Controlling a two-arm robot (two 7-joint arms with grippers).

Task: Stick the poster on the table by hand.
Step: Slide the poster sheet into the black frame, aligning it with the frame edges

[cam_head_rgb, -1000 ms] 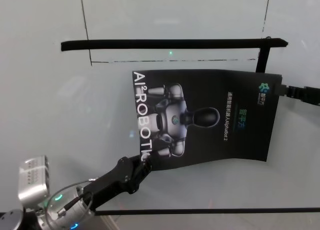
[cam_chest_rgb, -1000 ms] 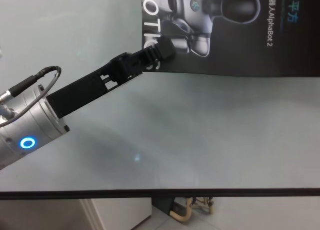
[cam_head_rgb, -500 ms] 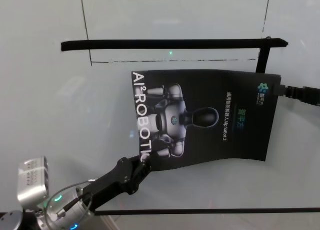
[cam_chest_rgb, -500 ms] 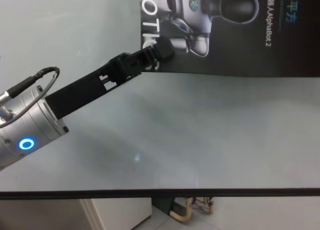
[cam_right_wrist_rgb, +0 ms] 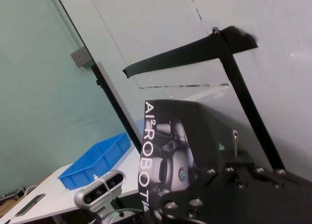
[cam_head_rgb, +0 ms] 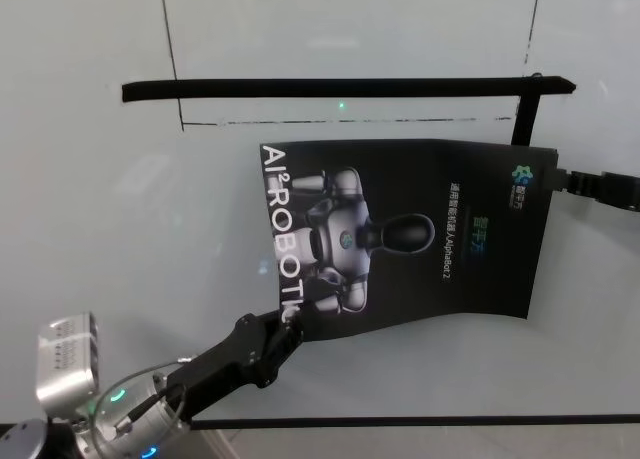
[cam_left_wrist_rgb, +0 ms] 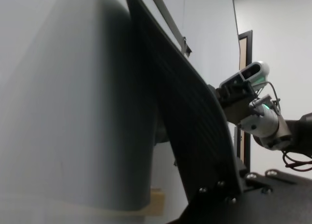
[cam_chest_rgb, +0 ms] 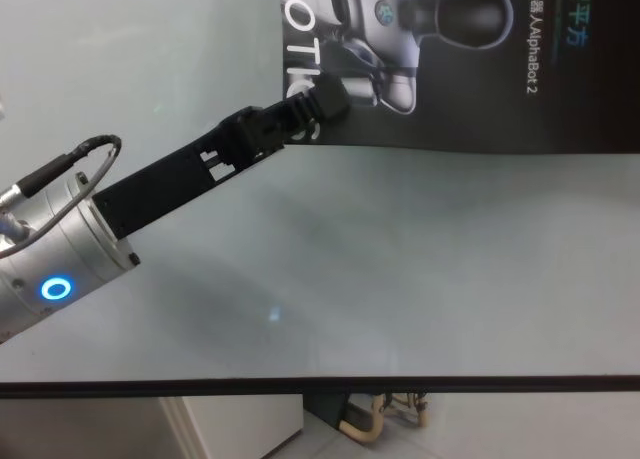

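The black poster (cam_head_rgb: pixel 400 234), printed with a silver robot and white "ROBOTIC" letters, sits over the pale table (cam_head_rgb: pixel 100 229). My left gripper (cam_head_rgb: pixel 295 319) is shut on the poster's near left corner; the chest view shows it there too (cam_chest_rgb: pixel 320 99). My right gripper (cam_head_rgb: pixel 558 177) holds the poster's far right corner. In the left wrist view the poster (cam_left_wrist_rgb: pixel 185 102) is edge-on and raised off the table, with the right arm (cam_left_wrist_rgb: pixel 253 116) at its far end. The right wrist view shows the poster (cam_right_wrist_rgb: pixel 170 151) running in under the gripper's body.
A long black strip (cam_head_rgb: pixel 340 87) lies across the table beyond the poster, with a short black strip (cam_head_rgb: pixel 525 114) running down from its right end. Thin dark lines mark the tabletop. The table's dark front edge (cam_chest_rgb: pixel 320 385) is near. A blue tray (cam_right_wrist_rgb: pixel 97 158) stands off to the side.
The poster has shifted slightly to the left, with both grippers still holding its corners. The left arm has hardly moved.
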